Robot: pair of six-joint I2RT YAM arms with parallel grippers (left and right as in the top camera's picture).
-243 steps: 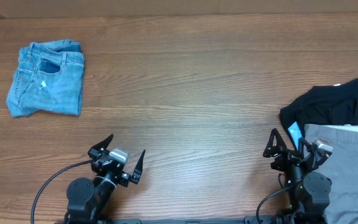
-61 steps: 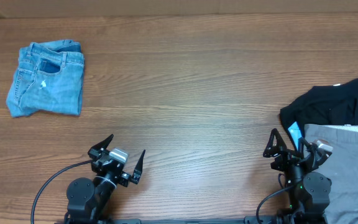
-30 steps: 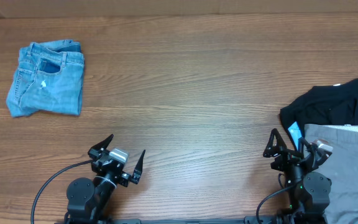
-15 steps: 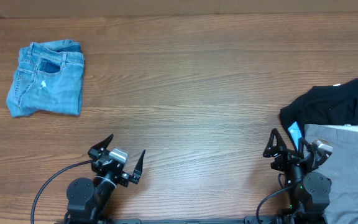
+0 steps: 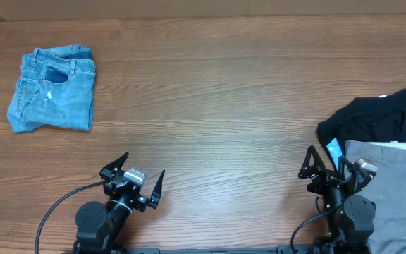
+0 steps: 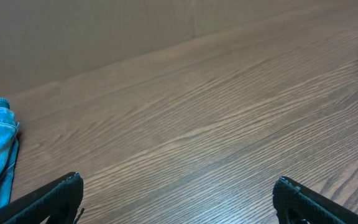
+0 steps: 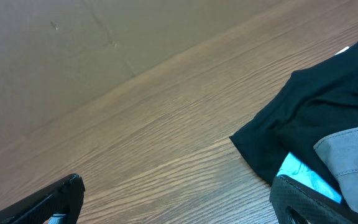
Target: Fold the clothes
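Folded jeans [image 5: 51, 90] sit upper left on the table [image 5: 224, 106]. Left gripper [image 5: 144, 164] and right gripper [image 5: 328, 161] wait along the bottom edge, fingers spread wide, holding nothing. Black garment [image 5: 379, 120] and grey garment [image 5: 393, 187] are heaped lower right.

My left claw [image 5: 144, 164] and right claw [image 5: 330, 162] are matte black; fingers [image 5: 158, 185] taper to points; silver-grey block [image 5: 134, 175] between each pair; round black bases [image 5: 90, 219]; black cable [image 5: 76, 189] loops from each.
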